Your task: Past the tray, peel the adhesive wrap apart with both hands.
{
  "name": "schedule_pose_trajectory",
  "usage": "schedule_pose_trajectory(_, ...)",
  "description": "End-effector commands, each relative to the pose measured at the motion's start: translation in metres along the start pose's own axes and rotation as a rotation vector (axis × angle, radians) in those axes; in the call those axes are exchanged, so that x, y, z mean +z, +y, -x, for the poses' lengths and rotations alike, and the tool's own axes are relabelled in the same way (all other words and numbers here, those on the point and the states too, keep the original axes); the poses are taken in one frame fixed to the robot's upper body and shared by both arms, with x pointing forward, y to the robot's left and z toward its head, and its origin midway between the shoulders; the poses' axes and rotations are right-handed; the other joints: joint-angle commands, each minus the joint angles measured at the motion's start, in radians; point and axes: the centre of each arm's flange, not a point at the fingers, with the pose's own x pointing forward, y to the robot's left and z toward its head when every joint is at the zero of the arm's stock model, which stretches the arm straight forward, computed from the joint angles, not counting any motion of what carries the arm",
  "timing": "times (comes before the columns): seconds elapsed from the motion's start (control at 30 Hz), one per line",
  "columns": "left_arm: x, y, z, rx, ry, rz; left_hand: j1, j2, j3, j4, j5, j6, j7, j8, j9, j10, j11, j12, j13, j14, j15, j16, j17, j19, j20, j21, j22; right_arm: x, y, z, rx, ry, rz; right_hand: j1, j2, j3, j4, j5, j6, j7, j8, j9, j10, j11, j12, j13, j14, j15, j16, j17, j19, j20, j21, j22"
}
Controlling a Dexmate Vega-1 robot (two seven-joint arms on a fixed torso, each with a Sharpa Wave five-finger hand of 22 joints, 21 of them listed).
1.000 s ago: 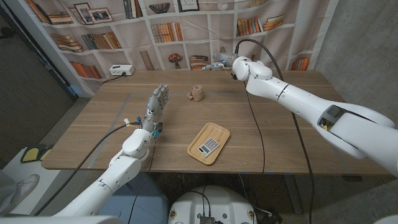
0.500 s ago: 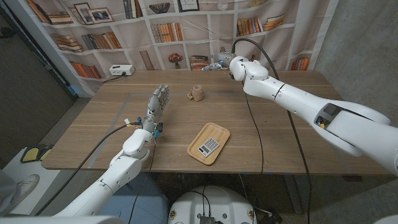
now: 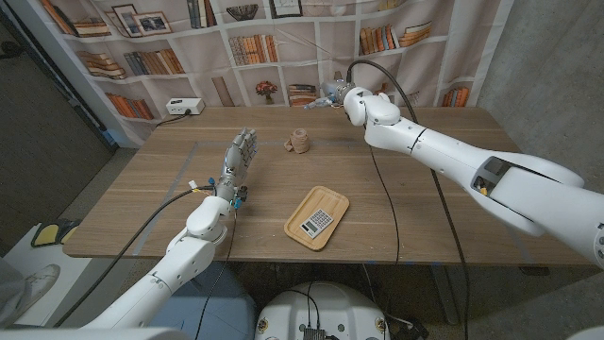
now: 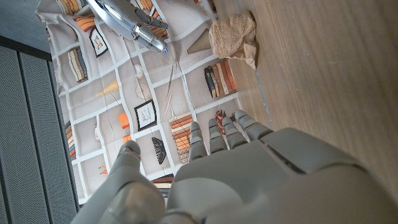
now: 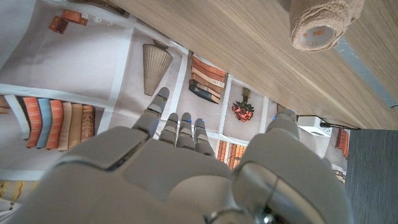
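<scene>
Head view: where the tabletop [image 3: 170, 203] runs past the tray [image 3: 317, 217], the adhesive wrap [image 3: 299, 142] sits alone; left hand [image 3: 238, 157] upright, released, holding nothing; right hand [image 3: 332, 92] at the far edge.
Left wrist view: fingers [image 4: 211, 137] straight, wrap ahead.
Right wrist view: fingers [image 5: 177, 127] extended, released, wrap untouched.

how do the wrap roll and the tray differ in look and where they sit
The adhesive wrap roll is a small tan, crinkled cylinder with a loose flap; the wooden tray is a wide, flat, pale rounded rectangle. The roll lies on the bare table toward the far side; the tray sits nearer the robot, turned at an angle. The tray holds a calculator; the roll carries nothing. Neither is touched by a hand.
</scene>
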Motion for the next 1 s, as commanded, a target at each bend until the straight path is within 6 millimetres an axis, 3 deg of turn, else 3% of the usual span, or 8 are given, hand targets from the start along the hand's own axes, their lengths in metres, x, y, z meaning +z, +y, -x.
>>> schedule_pose_trajectory(0.03, 0.000, 0.000, 0.000, -0.011, 0.002, 0.000, 0.003, 0.002, 0.003, -0.001, 0.004, 0.004, -0.002, -0.003, 0.002, 0.005, 0.001, 0.000, 0.004, 0.005, 0.004, -0.004, 0.002, 0.005, 0.004, 0.002, 0.002, 0.006, 0.004, -0.002, -0.009, 0.008, 0.027, 0.013, -0.001, 0.007, -0.005, 0.005, 0.010, 0.002, 0.005, 0.004, 0.007, 0.001, 0.004, 0.000, 0.006, 0.001, 0.005, 0.002, 0.012, -0.002, 0.002, 0.000)
schedule_pose_trajectory(0.53, 0.000, 0.000, 0.000, -0.017, 0.005, 0.001, 0.002, 0.001, 0.002, -0.001, 0.004, 0.005, -0.002, -0.003, 0.002, 0.004, 0.002, -0.001, 0.004, 0.006, 0.005, -0.004, 0.002, 0.004, 0.003, 0.002, 0.002, 0.016, 0.009, -0.005, -0.021, -0.001, 0.074, 0.031, 0.000, 0.013, -0.008, 0.008, 0.017, -0.001, 0.005, 0.005, 0.022, -0.006, 0.006, 0.001, 0.017, -0.007, 0.005, 0.002, 0.015, -0.001, -0.002, 0.000)
schedule_pose_trajectory(0.77, 0.000, 0.000, 0.000, -0.018, 0.004, 0.001, 0.002, 0.002, 0.003, -0.001, 0.004, 0.004, -0.003, -0.003, 0.002, 0.005, 0.002, 0.000, 0.004, 0.005, 0.004, -0.005, 0.002, 0.003, 0.004, 0.002, 0.002, 0.020, 0.011, -0.005, -0.041, -0.017, 0.077, 0.056, -0.002, 0.020, -0.006, 0.010, 0.071, -0.016, 0.018, 0.006, 0.097, -0.022, 0.026, 0.003, 0.091, -0.018, 0.023, 0.003, 0.075, -0.009, 0.008, 0.000)
schedule_pose_trajectory(1.0, 0.000, 0.001, 0.001, -0.018, 0.006, 0.003, 0.002, 0.001, 0.003, -0.001, 0.004, 0.006, 0.000, -0.003, 0.002, 0.003, 0.002, -0.001, 0.004, 0.005, 0.004, -0.004, 0.002, 0.003, 0.004, 0.002, 0.002, 0.023, 0.012, -0.006, -0.049, -0.029, 0.074, 0.074, -0.001, 0.026, -0.009, 0.012, 0.082, -0.023, 0.019, 0.007, 0.126, -0.033, 0.032, 0.006, 0.128, -0.039, 0.033, 0.004, 0.098, -0.012, 0.010, 0.001)
